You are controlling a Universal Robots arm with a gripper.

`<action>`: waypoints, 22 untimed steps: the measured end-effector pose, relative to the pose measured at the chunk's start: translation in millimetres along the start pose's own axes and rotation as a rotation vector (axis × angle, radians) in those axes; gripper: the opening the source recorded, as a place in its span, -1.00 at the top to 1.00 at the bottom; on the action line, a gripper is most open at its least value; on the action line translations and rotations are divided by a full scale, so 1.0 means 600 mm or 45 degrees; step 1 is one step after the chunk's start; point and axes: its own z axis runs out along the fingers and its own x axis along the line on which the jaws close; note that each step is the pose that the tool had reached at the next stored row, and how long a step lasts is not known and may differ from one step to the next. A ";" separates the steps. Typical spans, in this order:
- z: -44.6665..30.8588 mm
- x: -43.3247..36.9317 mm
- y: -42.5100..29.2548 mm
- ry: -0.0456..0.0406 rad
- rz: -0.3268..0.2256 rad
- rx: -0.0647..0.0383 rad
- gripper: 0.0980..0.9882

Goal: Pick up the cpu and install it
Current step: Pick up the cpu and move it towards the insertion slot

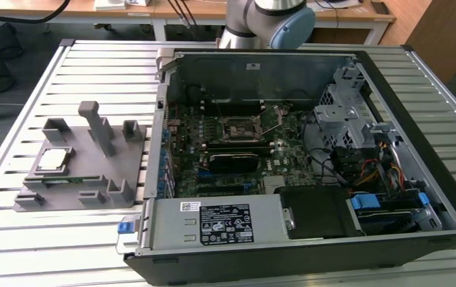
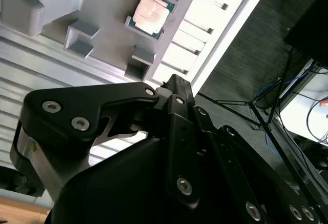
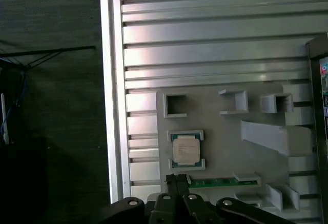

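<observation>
your end effector (image 3: 177,180) is narrow, with its tips drawn together and nothing between them. you can see this in both wrist views (image 2: 174,80).

the cpu (image 3: 185,149) lies out ahead of those tips, apart from them and untouched. it sits flat and face up in a shallow pocket of the holder (image 3: 220,131). two low lips of the pocket hug opposite edges of the chip, and the other two edges look open.

expect it to be light, thin and stiff. the metal lid is probably slick, and the underside and the thin green rim are likely delicate. take it by the two free edges, squarely and low on the rim. squeeze gently and keep it level, because a tilted chip could slide out or catch on a lip.

it is a small square, with a pale silvery lid that has rounded corners. a narrow green border frames the lid, and you can see it clearly in the second wrist view (image 2: 150,13).

the grey holder carries several upright posts and brackets near the pocket, so mind them. it rests on the ribbed metal tabletop (image 3: 205,39).

farther from the end effector than the holder stands the open case (image 1: 419,149). the socket (image 1: 240,127) lies on the board inside it, and no chip is seated there yet.
</observation>
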 end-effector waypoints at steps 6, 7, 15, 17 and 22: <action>0.002 0.018 -0.001 0.004 0.000 0.000 0.97; 0.002 0.018 -0.001 0.004 0.000 0.000 0.97; 0.002 0.015 -0.001 0.004 0.000 0.000 0.97; 0.002 0.014 -0.001 0.004 0.000 0.000 0.97; 0.002 0.005 0.000 0.004 0.000 0.000 0.97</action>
